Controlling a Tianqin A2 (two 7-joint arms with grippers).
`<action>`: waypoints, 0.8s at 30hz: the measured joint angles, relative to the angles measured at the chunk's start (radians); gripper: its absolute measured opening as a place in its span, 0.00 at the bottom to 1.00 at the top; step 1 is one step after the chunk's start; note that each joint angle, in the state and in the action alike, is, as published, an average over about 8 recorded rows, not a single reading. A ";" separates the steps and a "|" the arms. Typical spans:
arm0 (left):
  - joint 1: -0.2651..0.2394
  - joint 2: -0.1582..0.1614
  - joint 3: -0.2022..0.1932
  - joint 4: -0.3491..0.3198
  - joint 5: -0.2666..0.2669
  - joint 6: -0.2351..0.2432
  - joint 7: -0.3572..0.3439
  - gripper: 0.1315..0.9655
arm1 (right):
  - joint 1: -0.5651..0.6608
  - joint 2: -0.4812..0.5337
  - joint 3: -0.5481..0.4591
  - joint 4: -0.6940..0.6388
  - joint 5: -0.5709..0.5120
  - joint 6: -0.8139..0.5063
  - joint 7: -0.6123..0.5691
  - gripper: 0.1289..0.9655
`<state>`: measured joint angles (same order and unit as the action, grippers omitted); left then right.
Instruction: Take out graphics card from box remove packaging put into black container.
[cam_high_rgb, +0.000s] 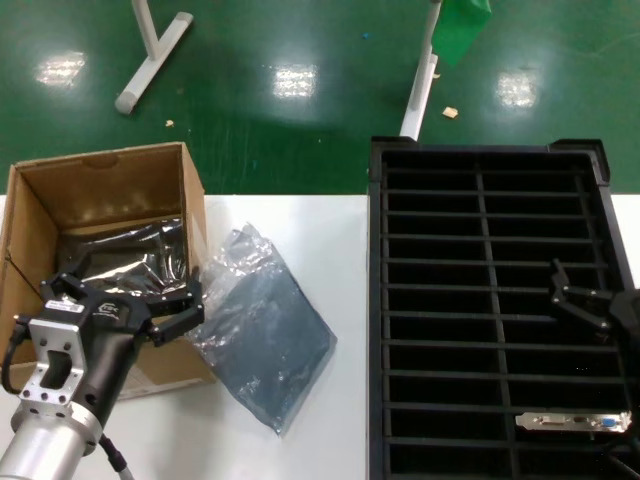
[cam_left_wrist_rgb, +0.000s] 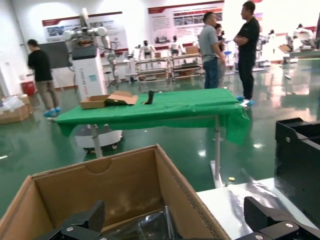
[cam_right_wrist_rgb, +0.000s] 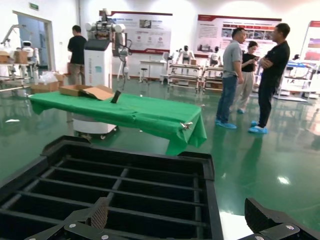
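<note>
The brown cardboard box (cam_high_rgb: 100, 200) stands open at the table's left, with a shiny crinkly bag (cam_high_rgb: 130, 255) lying inside it. My left gripper (cam_high_rgb: 125, 300) is open and empty over the box's near right wall; in the left wrist view (cam_left_wrist_rgb: 175, 220) one finger is inside the box (cam_left_wrist_rgb: 115, 185) and one outside. A grey anti-static bag (cam_high_rgb: 265, 330) lies flat on the table beside the box. The black container (cam_high_rgb: 480, 180) is at the right. A graphics card's silver bracket (cam_high_rgb: 573, 421) shows in a near right slot. My right gripper (cam_high_rgb: 580, 300) is open and empty above the container (cam_right_wrist_rgb: 130, 175).
The white table (cam_high_rgb: 330, 230) carries the box, the bag and the black container. Green floor and white stand legs (cam_high_rgb: 150, 55) lie beyond the far edge. A green-draped table (cam_left_wrist_rgb: 150, 110) and several people stand far off.
</note>
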<state>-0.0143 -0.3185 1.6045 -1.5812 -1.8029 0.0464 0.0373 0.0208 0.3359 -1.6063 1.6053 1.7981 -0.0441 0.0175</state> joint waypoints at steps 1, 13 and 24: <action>0.002 0.002 -0.001 -0.002 0.000 -0.005 -0.004 1.00 | -0.002 -0.004 0.001 -0.001 0.000 0.005 -0.002 1.00; 0.004 0.005 -0.001 -0.005 0.001 -0.013 -0.010 1.00 | -0.006 -0.010 0.002 -0.001 0.001 0.012 -0.005 1.00; 0.004 0.005 -0.001 -0.005 0.001 -0.013 -0.010 1.00 | -0.006 -0.010 0.002 -0.001 0.001 0.012 -0.005 1.00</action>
<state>-0.0103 -0.3134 1.6032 -1.5864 -1.8021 0.0335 0.0270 0.0150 0.3260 -1.6046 1.6038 1.7986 -0.0319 0.0127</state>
